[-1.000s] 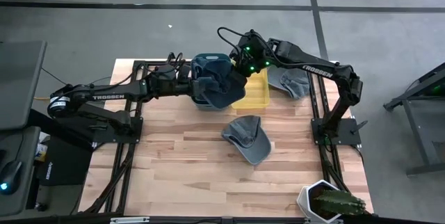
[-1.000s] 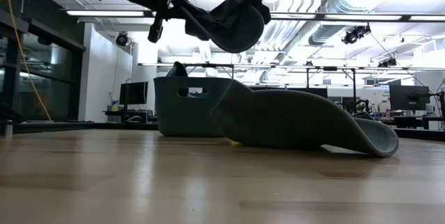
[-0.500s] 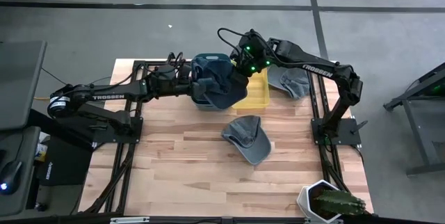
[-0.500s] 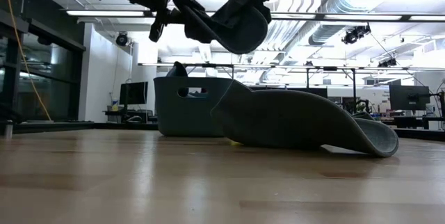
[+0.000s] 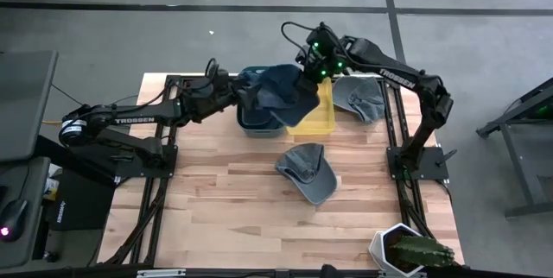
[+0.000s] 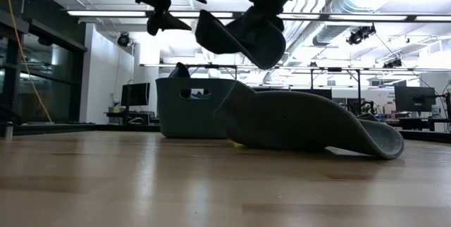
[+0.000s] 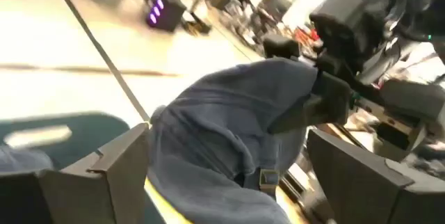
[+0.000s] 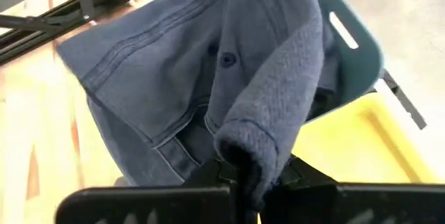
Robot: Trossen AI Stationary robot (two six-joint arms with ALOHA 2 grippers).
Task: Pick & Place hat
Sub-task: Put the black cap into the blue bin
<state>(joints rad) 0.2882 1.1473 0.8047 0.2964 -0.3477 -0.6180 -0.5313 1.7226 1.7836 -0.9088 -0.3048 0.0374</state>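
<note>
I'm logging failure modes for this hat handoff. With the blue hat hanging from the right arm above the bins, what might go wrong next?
1. The right end effector pinches only a fold of the blue hat, so it may slip.
2. The hat hangs over both the teal bin and the yellow bin; it might drop into the wrong one.
3. The open left end effector sits close and could snag it.
</note>
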